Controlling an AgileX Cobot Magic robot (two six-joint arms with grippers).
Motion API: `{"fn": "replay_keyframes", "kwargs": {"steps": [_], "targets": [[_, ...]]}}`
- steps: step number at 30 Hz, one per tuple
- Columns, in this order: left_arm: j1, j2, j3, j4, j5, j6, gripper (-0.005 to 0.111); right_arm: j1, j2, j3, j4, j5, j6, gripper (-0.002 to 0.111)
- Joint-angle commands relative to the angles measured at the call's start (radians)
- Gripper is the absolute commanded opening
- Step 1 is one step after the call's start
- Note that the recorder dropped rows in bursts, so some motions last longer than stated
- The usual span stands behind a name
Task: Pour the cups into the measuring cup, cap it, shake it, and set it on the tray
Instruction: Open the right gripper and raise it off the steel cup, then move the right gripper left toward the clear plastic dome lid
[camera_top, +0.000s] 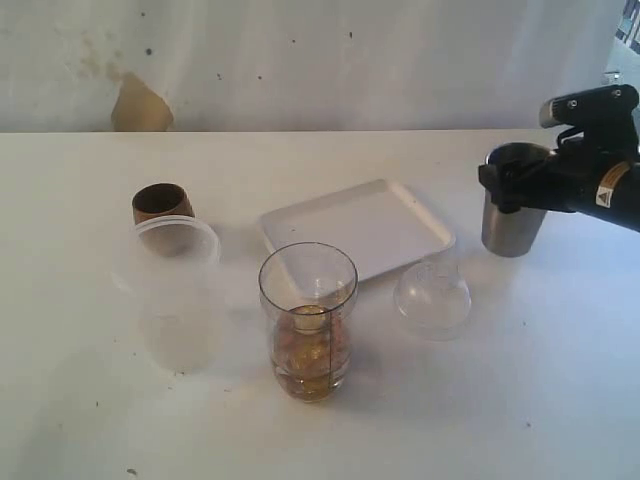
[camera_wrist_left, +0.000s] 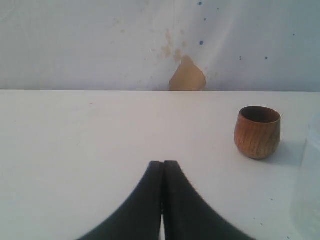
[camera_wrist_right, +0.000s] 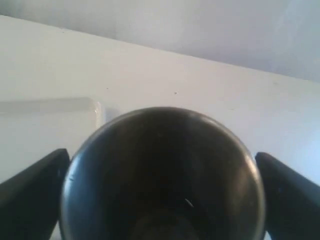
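The steel tumbler (camera_top: 513, 215) is held above the table at the right, past the tray's corner. My right gripper (camera_top: 505, 190) reaches in from the right and is shut on it, one finger against each side. In the right wrist view its dark mouth (camera_wrist_right: 162, 175) fills the space between the fingers (camera_wrist_right: 35, 192). The measuring cup (camera_top: 308, 320) stands uncapped at the front centre with brownish contents in its lower part. The wooden cup (camera_top: 160, 203) (camera_wrist_left: 257, 132) sits upright at the left. My left gripper (camera_wrist_left: 162, 162) is shut and empty, raised over bare table, apart from the wooden cup. The white tray (camera_top: 355, 225) (camera_wrist_right: 50, 107) lies at the centre.
A frosted plastic cup (camera_top: 178, 295) (camera_wrist_left: 307, 195) stands just in front of the wooden cup. A clear domed lid (camera_top: 432, 298) rests on the table between the tray and the front right. A white wall with a brown patch (camera_top: 140, 105) closes off the far edge.
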Motion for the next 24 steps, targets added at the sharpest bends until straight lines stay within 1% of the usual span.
{"fn": "replay_keyframes", "kwargs": {"steps": [1,6,18,20,24], "targets": [[-0.001,-0.002,0.005,-0.002,-0.005,0.0,0.0,-0.005,0.052,-0.003,0.009,-0.086,0.027,0.088],[-0.001,-0.002,0.005,-0.002,-0.005,0.0,0.0,-0.005,0.11,-0.003,0.024,-0.122,0.029,0.088],[-0.001,-0.002,0.005,-0.002,-0.005,0.0,0.0,-0.005,0.11,-0.003,0.028,-0.121,0.026,0.088],[-0.001,-0.002,0.005,-0.002,-0.005,0.0,0.0,-0.005,0.11,-0.003,0.028,-0.121,0.013,0.09],[-0.001,-0.002,0.005,-0.002,-0.005,0.0,0.0,-0.005,0.11,-0.003,0.028,-0.121,-0.04,0.101]]}}
